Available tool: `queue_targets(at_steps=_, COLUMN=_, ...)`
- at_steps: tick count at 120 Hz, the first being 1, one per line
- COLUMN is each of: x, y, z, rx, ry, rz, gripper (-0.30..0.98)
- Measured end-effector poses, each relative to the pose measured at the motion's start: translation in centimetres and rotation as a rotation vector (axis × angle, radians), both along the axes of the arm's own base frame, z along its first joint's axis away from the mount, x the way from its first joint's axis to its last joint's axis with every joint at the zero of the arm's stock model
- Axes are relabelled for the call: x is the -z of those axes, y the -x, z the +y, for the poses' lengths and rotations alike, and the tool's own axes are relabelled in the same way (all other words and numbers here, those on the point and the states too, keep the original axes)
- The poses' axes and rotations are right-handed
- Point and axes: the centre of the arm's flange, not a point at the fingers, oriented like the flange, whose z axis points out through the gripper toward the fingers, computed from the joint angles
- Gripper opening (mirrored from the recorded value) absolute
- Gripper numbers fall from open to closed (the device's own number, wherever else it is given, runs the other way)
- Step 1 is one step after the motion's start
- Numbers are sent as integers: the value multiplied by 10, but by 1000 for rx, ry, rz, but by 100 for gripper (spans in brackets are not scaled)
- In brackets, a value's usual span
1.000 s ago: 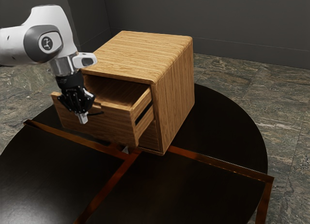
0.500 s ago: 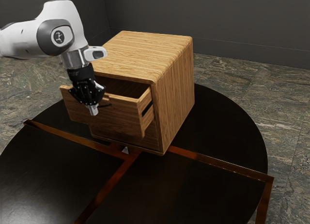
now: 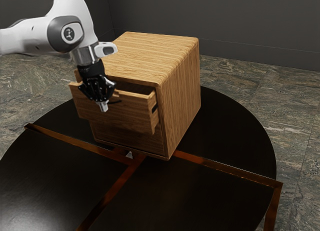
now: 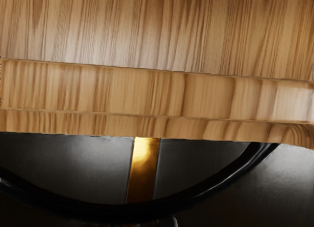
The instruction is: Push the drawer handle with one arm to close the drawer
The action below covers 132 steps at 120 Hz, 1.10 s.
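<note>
Exterior view, left to right. White arm [image 3: 70, 33] comes in from the exterior view's left, upper part, bent at the grey joint, with the hand pointing down. Orange-brown strips [image 3: 75, 141] run across the dark round tabletop [image 3: 40, 176]; one starts near its left edge and heads for the foot of the cabinet.

End effector [image 3: 103, 108]: black body, clenched, pale fingertips together, nothing gripped between them. It's in front of the upper drawer [image 3: 135, 111], at the handle, tips pointing down. Can't confirm actual contact from this angle.

Handle [image 3: 115, 101]: thin, dark, on the drawer front, just beside the fingertips, partly hidden by the end effector. Drawer is partly open: its front stands out from the cabinet [image 3: 180, 91], with a gap along the top and part of the side wall visible, dark slot in it. So not closed. Below it, the lower front panel [image 3: 127, 136] sits back in the cabinet frame.

Small pale triangle [image 3: 129, 154] near the cabinet's bottom front edge. Cabinet is light striped wood, rounded top edge, upright on the tabletop. Further right, another strip runs out to the tabletop edge. Stone floor [image 3: 250, 101] beyond, dark grey wall [image 3: 250, 26] behind.

Wrist view: handle is a black curved bar bowing out from the wood, with a gold-lit strip below it.
</note>
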Motion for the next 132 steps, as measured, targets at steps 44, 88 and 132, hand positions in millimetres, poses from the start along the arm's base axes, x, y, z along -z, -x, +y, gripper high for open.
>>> queue_targets(at_steps=44, x=-1, y=-23, z=-12, rx=-36, ry=7, rz=-10, gripper=-10)
queue_targets(at_steps=88, x=-3, y=-48, z=2, rx=-84, ry=-22, rz=-30, gripper=-10)
queue_targets(at_steps=132, x=-166, y=104, z=-57, rx=-28, ry=-167, rz=-139, gripper=21)
